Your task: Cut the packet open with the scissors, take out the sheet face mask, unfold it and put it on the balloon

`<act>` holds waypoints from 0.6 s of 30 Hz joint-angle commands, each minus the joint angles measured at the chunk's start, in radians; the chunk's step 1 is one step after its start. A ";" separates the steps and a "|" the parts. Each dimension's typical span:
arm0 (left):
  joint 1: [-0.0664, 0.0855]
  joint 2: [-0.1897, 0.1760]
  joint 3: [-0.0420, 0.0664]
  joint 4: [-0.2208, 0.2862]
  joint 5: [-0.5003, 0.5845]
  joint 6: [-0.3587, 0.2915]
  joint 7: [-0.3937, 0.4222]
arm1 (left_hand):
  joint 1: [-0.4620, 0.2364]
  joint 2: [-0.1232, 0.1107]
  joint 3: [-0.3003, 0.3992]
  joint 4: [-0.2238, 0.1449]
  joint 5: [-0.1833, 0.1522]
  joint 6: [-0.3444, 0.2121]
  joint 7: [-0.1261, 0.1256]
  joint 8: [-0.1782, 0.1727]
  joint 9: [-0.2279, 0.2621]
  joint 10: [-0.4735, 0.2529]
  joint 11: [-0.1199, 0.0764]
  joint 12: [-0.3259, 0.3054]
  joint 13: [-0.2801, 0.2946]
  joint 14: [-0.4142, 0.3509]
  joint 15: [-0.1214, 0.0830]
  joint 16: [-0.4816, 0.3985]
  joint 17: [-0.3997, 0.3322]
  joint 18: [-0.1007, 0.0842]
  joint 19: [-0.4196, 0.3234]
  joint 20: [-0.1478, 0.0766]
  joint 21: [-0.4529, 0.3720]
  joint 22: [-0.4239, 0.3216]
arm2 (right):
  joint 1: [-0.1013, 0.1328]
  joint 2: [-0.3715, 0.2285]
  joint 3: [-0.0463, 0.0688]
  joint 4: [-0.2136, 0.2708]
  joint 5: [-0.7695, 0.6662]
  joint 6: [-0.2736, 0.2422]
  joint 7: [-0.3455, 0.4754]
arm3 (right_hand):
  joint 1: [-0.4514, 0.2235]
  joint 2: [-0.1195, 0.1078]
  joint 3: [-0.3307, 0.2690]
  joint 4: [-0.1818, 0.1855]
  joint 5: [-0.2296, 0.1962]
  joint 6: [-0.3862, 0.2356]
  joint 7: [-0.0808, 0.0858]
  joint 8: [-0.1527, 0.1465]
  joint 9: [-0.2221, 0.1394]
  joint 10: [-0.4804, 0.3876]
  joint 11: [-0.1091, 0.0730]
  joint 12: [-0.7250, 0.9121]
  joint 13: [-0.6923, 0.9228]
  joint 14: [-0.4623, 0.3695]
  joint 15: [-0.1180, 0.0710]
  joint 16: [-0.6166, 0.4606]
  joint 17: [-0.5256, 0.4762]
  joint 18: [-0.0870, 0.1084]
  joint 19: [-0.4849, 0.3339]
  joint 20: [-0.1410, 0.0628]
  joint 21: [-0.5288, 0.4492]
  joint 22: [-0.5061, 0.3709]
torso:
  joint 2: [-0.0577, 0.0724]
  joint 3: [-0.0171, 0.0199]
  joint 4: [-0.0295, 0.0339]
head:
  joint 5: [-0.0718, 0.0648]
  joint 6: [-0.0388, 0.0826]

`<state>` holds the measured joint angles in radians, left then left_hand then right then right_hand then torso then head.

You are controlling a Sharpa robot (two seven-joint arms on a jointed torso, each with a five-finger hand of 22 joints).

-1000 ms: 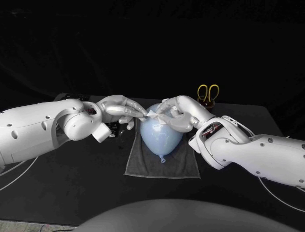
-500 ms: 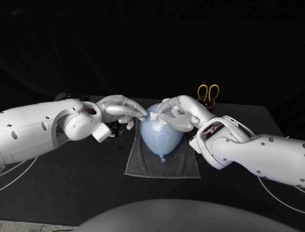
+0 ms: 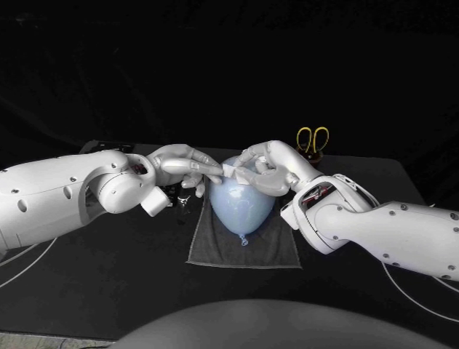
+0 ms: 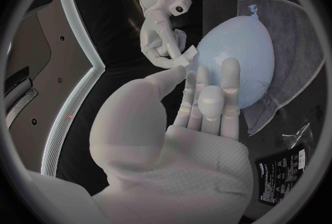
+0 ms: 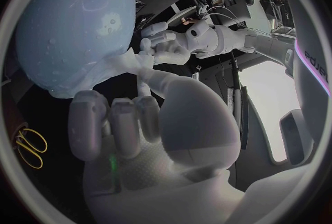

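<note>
the left robot hand [image 3: 182, 166] reaches in over the wide end of the balloon [image 3: 240, 207]. it reaches for a small, folded white sheet face mask [image 4: 185, 57] with its thumb and a finger apart, and its other fingers stretch flat along the balloon's skin. the right robot hand [image 3: 262, 167] meets it from the other side and pinches the same folded mask at its fingertips, with the rest of its fingers curled in close against the balloon. the mask is held by the right robot hand alone, just over the balloon's wide end, and is not unfolded.

nearest the robot is the bare black counter [image 3: 103, 276]. in the middle of it a grey towel [image 3: 245, 253] is spread flat. the pale blue balloon lies on its side on the towel, with its knotted neck pointing toward the robot and its wide end away. the two white arms come in low from either side and flank it.

just beside the towel, on the left arm's side, a black packet [image 4: 282, 171] with pale print lies flat on the counter near the left wrist.

farther back, behind the right robot hand and well apart from the balloon, the scissors [image 3: 313, 137] stand with their yellow handles up in a dark holder [image 3: 311, 154] near the counter's far edge.
</note>
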<state>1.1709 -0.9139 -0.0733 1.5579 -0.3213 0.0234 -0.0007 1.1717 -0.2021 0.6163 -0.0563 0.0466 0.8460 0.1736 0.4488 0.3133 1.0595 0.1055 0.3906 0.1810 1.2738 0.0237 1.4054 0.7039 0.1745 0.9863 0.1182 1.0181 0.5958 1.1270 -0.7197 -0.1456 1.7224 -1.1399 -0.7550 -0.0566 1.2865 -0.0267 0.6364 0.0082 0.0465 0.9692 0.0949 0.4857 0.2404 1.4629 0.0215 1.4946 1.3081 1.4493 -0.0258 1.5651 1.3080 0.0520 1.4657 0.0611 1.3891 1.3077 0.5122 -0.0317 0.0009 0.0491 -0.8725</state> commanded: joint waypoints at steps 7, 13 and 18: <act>-0.001 0.009 0.001 0.016 -0.042 -0.005 -0.021 | -0.023 -0.030 -0.149 0.080 0.001 -0.021 -0.005 -0.030 -0.020 -0.014 -0.006 0.045 0.021 -0.002 0.005 0.005 0.007 0.011 0.025 0.003 -0.038 -0.031 | 0.001 0.008 0.002 -0.002 0.050 -0.025 0.059 | -0.006 0.009 0.008 0.001 0.002 0.006 0.000 0.018 0.010 0.057 -0.005 0.005 0.189 0.121 -0.023 0.006 0.263 -0.015 0.046 -0.004 0.003 0.214 | 0.000 -0.0007 -0.0003 | 0.002 0.005; -0.001 0.016 0.001 0.019 -0.003 -0.009 0.013 | 0.000 -0.024 -0.201 0.115 0.001 -0.033 -0.012 -0.047 -0.033 -0.014 -0.013 0.088 0.043 0.005 -0.001 0.011 0.026 0.011 0.037 -0.002 -0.051 -0.042 | 0.002 0.011 0.003 -0.005 0.049 0.004 0.048 | -0.007 0.009 0.008 0.001 0.002 0.006 0.000 0.018 0.010 0.056 -0.005 0.004 0.189 0.121 -0.023 0.006 0.263 -0.014 0.045 -0.004 0.001 0.213 | 0.000 -0.0008 -0.0003 | 0.002 0.009; -0.001 0.021 0.001 0.022 0.036 -0.012 0.052 | 0.038 -0.007 -0.232 0.142 0.002 -0.010 -0.025 -0.044 -0.039 -0.025 -0.026 0.132 0.067 0.005 -0.011 0.014 0.031 0.010 0.043 -0.010 -0.061 -0.048 | 0.002 0.013 0.003 -0.008 0.043 0.024 0.036 | -0.007 0.009 0.008 0.001 0.002 0.006 0.000 0.018 0.010 0.056 -0.005 0.004 0.189 0.121 -0.023 0.006 0.263 -0.014 0.045 -0.004 0.001 0.213 | 0.000 0.0002 -0.0005 | 0.003 0.011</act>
<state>1.1699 -0.8962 -0.0736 1.5760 -0.3311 0.0177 0.0001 1.1976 -0.2081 0.3889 0.0842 0.0466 0.8296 0.1504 0.4048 0.2752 1.0364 0.0851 0.5167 0.2452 1.2795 0.0180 1.4163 0.7357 0.1736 1.0225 0.1073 0.9625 0.5487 1.1286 -0.7080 -0.1438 1.7147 -1.0948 -0.7606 -0.0211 1.2762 -0.0287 0.6391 0.0110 0.0459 0.9673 0.0925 0.4895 0.2407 1.4627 0.0214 1.4917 1.3077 1.4494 -0.0258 1.5667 1.3079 0.0518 1.4654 0.0613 1.3882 1.3080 0.5119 -0.0323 0.0002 0.0519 -0.8626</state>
